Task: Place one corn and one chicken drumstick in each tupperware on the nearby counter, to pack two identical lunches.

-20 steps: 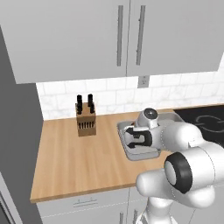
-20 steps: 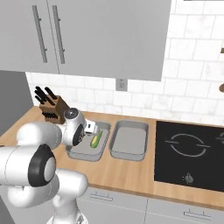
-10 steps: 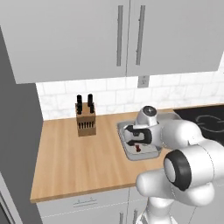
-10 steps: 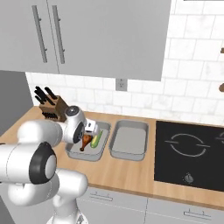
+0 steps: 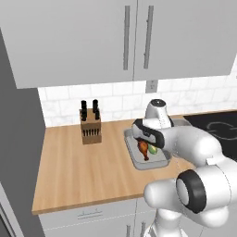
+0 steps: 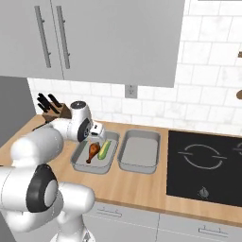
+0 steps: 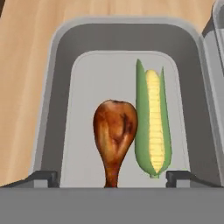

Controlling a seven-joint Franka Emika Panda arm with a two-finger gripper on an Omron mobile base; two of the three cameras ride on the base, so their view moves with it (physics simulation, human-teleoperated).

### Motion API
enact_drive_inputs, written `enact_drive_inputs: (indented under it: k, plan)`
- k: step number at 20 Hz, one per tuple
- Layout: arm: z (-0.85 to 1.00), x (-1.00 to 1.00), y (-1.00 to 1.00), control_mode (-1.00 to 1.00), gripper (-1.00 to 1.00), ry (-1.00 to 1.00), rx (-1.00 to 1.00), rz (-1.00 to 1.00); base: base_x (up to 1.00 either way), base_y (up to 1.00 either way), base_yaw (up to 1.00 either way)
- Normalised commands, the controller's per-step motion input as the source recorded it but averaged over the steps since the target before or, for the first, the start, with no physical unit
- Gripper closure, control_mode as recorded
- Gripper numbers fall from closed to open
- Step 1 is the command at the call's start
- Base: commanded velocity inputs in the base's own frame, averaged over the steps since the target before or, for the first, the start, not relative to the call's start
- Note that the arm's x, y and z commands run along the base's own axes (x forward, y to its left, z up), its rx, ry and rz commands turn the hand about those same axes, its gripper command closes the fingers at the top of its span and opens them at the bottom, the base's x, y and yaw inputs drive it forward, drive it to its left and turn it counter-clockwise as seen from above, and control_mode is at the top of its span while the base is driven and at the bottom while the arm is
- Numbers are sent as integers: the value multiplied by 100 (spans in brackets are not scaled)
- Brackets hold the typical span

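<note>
Where the hand view looks straight down into the near tupperware [image 7: 57, 87], a chicken drumstick [image 7: 114, 131] and a corn [image 7: 152, 127] lie side by side on its pale grey floor, touching along their length. The drumstick is glossy brown, broad end away from the camera, thin bone end toward it. The corn is yellow-kernelled, set in a green husk that tapers to a point at the far end. The fingers [image 7: 43, 177] stand wide apart at the bottom of that view, one at each side, gripping nothing; both foods lie between and beyond them, clear of contact.

The right base view adds a second tupperware [image 6: 138, 151] just beside the first [image 6: 78, 158], with bare floor showing inside it. It also places both containers on the table [image 6: 142, 189], left of a black cooktop [image 6: 208, 165]. The gripper [image 6: 97, 133] hangs over the filled container's far end.

The left base view shows a knife block [image 5: 90, 129] standing upright on the table [image 5: 78, 171], well apart to the left of the filled tupperware [image 5: 134, 159]. Grey wall cabinets [image 5: 115, 41] hang above.
</note>
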Motion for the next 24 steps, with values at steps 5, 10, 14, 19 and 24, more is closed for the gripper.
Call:
enact_drive_inputs:
  k: [5,10,14,19,24]
  plan:
    - [49,-79,1,-100,-100,7,0,0,0,0,0]
    - [34,-91,10,-100,-100,0,0,0,0,0,0]
    - [67,-67,1,-100,-100,0,0,0,0,0,0]
    - [76,-55,0,-100,-100,0,0,1,0,0,0]
    - [6,-74,0,-100,-100,-20,0,2,0,0,0]
